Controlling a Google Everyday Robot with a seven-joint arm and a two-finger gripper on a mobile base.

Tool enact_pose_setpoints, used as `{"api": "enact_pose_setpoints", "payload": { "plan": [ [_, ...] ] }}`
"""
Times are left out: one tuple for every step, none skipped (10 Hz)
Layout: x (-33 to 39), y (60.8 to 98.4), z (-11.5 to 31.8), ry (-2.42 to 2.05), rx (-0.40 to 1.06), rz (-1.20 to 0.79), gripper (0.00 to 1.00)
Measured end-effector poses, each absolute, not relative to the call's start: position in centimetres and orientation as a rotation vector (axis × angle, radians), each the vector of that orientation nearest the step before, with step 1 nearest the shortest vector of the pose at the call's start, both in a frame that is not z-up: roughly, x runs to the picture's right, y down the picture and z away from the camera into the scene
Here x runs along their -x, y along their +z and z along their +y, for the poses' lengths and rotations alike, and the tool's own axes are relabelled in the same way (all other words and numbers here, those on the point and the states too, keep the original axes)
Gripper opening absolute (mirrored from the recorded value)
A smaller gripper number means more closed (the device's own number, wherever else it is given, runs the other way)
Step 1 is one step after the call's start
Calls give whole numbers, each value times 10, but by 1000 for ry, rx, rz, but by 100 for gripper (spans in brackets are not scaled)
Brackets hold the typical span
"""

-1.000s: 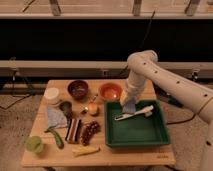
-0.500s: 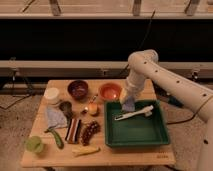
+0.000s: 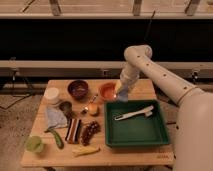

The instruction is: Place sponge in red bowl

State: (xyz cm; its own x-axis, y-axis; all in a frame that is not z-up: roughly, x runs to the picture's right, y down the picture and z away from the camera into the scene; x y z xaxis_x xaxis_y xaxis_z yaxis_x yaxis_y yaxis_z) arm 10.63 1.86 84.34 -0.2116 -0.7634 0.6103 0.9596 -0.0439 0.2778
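Observation:
The red bowl (image 3: 106,90) stands at the back middle of the wooden table (image 3: 130,154). My gripper (image 3: 121,93) hangs just to the right of the bowl, near its rim, at the end of the white arm (image 3: 150,67). It is shut on the sponge (image 3: 120,96), a small blue-and-yellow piece hanging a little above the table between the bowl and the green tray (image 3: 137,131).
A white brush (image 3: 134,114) lies in the green tray. A dark brown bowl (image 3: 78,89), white container (image 3: 51,95), spoon (image 3: 90,103), orange fruit (image 3: 93,109), grey cloth (image 3: 56,117), grapes (image 3: 90,131), green cup (image 3: 34,144) and banana (image 3: 85,150) fill the table's left half.
My gripper has moved a little to the left with the sponge, from above the tray's back edge toward the red bowl's right rim.

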Motion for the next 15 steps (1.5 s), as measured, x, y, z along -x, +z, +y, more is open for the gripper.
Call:
{"api": "enact_pose_setpoints", "payload": {
  "plan": [
    [-101,849,16,-1634,340,-738,0],
    [-93,855,13,-1637,335,-716,0],
    [-80,861,11,-1642,324,-701,0],
    [-73,866,10,-1640,316,-690,0],
    [-71,870,9,-1633,314,-674,0],
    [-71,875,8,-1622,313,-661,0],
    [-68,881,6,-1602,312,-651,0],
    [-67,890,1,-1576,313,-651,4],
    [-69,895,-3,-1556,315,-648,10],
    [-74,903,-8,-1525,319,-647,22],
    [-77,906,-10,-1510,319,-647,31],
    [-78,910,-12,-1499,316,-647,41],
    [-78,912,-13,-1493,311,-649,52],
    [-77,913,-11,-1488,306,-654,64],
    [-76,914,-8,-1486,299,-660,73]
  ]
}}
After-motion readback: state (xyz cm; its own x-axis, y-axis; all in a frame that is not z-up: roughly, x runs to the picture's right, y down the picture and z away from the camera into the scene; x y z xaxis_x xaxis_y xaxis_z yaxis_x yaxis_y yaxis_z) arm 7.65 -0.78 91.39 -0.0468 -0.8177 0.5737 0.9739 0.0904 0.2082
